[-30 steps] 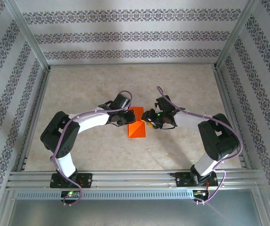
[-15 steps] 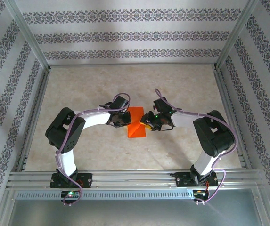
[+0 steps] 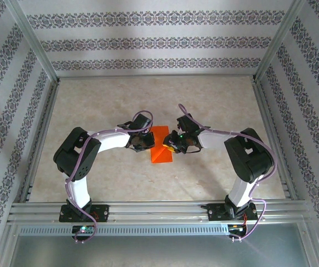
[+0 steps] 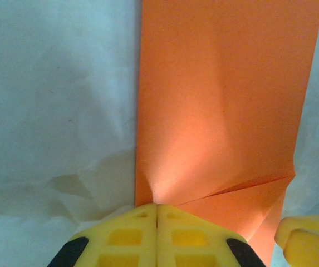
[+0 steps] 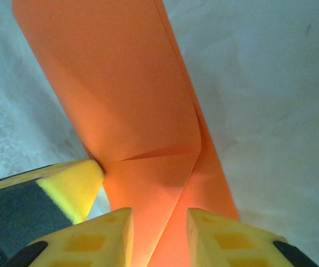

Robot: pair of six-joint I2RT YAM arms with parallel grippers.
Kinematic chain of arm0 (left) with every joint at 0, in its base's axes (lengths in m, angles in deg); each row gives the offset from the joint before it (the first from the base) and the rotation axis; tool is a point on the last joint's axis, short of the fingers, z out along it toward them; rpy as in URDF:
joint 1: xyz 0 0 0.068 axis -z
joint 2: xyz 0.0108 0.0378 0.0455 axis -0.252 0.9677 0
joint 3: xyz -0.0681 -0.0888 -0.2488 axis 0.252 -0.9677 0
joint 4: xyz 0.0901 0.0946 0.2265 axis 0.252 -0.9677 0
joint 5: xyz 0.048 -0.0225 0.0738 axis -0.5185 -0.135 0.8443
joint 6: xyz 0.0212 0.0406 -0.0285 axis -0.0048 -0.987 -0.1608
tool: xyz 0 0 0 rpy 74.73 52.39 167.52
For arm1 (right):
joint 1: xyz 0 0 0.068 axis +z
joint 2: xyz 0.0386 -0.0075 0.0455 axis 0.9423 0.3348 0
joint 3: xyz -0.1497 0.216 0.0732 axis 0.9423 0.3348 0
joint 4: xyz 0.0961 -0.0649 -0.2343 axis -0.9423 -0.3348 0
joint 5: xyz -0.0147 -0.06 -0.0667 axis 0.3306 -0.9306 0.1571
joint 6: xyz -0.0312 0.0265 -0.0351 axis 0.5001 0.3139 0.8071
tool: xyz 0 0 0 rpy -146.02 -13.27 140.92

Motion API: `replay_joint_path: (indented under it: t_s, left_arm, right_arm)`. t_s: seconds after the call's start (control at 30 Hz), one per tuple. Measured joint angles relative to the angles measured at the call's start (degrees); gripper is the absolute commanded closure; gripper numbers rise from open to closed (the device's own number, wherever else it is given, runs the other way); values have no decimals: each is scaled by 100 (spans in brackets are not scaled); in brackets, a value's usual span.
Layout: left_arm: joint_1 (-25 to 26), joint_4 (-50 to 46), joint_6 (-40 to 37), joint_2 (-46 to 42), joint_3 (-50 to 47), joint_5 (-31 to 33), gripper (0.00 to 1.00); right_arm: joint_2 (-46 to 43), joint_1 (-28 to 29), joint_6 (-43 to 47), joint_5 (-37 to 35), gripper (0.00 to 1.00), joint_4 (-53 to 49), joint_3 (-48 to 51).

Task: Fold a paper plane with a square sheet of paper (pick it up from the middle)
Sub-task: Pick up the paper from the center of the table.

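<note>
Left gripper clamped on paper edge as anchor; right gripper jaws apart, straddling paper for second pinch

Paper: orange, folded, at table centre, lower part wider than upper. Left gripper at paper's left edge, upper half. Right gripper at paper's right edge, overlapping it. Left jaws shut, right jaws apart. Both arms bent inward from bases at near rail, elbows out, wrists facing across paper. Green light on right wrist. Table beige, mottled. Striped patterned walls on three sides.
</note>
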Motion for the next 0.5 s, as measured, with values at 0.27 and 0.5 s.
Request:
replay_joint_path:
  t_s: [0.27,0.5]
  left_arm:
    - [0,76,17,0,-28,-4,94]
    - [0,127,17,0,-50,-22,94]
  right_arm:
    - [164,0,2,-26,71,-44,-66]
    - [201,0,0,114,74,96,-107]
